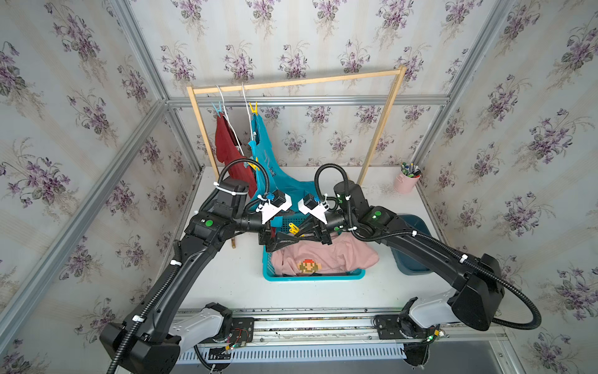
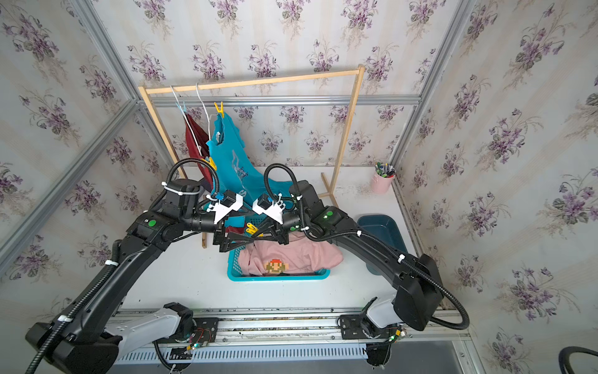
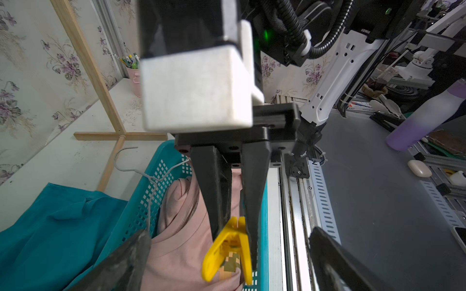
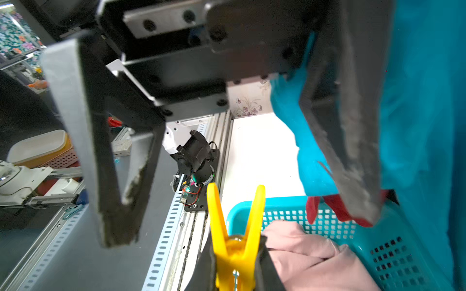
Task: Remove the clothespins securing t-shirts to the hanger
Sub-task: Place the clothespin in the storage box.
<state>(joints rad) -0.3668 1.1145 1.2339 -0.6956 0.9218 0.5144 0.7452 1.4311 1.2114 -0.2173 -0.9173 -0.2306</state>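
Observation:
My right gripper (image 4: 235,254) is shut on a yellow clothespin (image 4: 235,226) over the basket; both top views show that clothespin (image 1: 293,228) (image 2: 252,228). My left gripper (image 3: 229,231) stands wide open facing it, one finger (image 4: 111,201) on each side of the pin and apart from it. On the wooden rack (image 1: 291,82) hang the dark red t-shirt (image 1: 226,145) with a light blue clothespin (image 1: 217,108) and the turquoise t-shirt (image 1: 263,155) with two yellow clothespins (image 1: 253,107) (image 1: 254,163). The pale pink t-shirt (image 1: 326,255) lies in the basket.
The turquoise basket (image 1: 314,277) sits mid-table with a white wire hanger (image 3: 131,161) on its far rim. A dark teal bin (image 1: 411,259) lies under the right arm. A pink cup of pens (image 1: 406,181) stands at the back right. The turquoise shirt's hem drapes onto the basket.

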